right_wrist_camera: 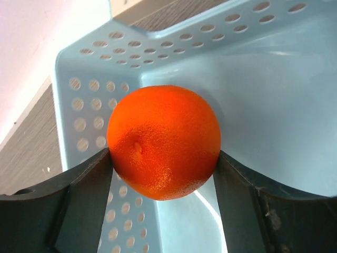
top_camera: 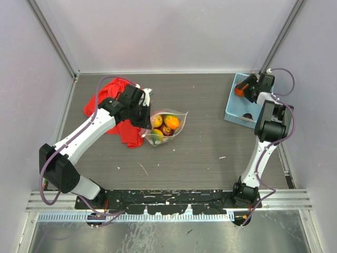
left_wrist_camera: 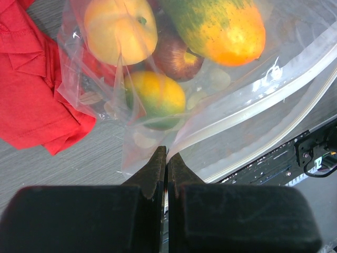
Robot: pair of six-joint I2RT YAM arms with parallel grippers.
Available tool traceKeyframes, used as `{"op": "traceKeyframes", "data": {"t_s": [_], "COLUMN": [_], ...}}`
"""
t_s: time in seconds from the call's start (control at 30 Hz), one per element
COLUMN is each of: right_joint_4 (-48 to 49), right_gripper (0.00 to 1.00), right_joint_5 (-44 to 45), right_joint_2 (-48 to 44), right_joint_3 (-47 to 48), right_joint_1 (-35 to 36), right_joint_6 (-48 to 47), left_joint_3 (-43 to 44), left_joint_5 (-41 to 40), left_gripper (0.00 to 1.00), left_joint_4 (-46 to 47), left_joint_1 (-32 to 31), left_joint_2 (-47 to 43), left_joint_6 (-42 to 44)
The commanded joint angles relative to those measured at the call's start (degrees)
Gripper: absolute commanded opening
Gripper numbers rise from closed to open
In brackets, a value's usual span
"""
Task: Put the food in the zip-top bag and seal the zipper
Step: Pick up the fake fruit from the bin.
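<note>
Top view: zip-top bag (top_camera: 167, 126) is lying on the surface (top_camera: 210, 153) beside a red cloth (top_camera: 113, 100), with the left claw (top_camera: 145, 118) sitting at its left edge. Left wrist: the claw is closed tight, pinching the bag's corner near the zipper (left_wrist_camera: 253, 105); food (left_wrist_camera: 158, 95) is showing inside, just beyond the tips. Right wrist: right claw (right_wrist_camera: 163, 158) is gripping an orange fruit (right_wrist_camera: 163, 139) by both sides, inside the light blue basket (right_wrist_camera: 274, 89).

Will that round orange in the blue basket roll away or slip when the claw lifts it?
Probably it rolls if let go: the orange is ball-shaped, no flat side. It might be slippery, since its skin shines, though the tiny dimples may help. The right gripper presses it on both sides near its middle, so the hold looks steady.
</note>
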Motion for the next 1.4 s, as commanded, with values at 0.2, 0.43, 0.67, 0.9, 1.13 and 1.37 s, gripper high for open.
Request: {"op": "traceKeyframes", "data": {"t_s": [0.2, 0.43, 0.67, 0.9, 1.13, 1.37], "right_joint_4": [-3.00, -5.98, -13.29, -20.53, -25.55, -28.25], "right_gripper": [0.27, 0.25, 0.25, 0.26, 0.26, 0.26], "right_joint_5": [1.69, 0.36, 0.12, -0.02, 0.99, 3.49], "right_joint_2": [-16.71, -26.61, -37.55, -47.55, -53.96, -57.88], "right_joint_3": [-7.47, -15.17, -19.94, -23.65, -24.34, -22.66], "right_joint_1": [-0.15, 0.44, 3.70, 8.91, 16.94, 26.85], "right_joint_6": [-4.90, -6.58, -9.02, -11.13, -12.17, -11.75], "left_joint_3": [1.91, 1.81, 1.34, 1.20, 1.13, 0.95], "left_joint_5": [-0.12, 0.09, 0.04, -0.46, -0.59, -0.64], "left_gripper": [0.00, 0.00, 0.00, 0.00, 0.00, 0.00], "left_joint_4": [0.83, 0.99, 1.61, 1.97, 2.06, 2.24], "left_joint_1": [0.28, 0.28, 0.38, 0.45, 0.54, 0.54], "left_joint_2": [-3.86, -4.55, -5.36, -5.77, -5.71, -5.91], "left_joint_6": [0.32, 0.10, -0.22, -0.49, -0.49, -0.64]}}
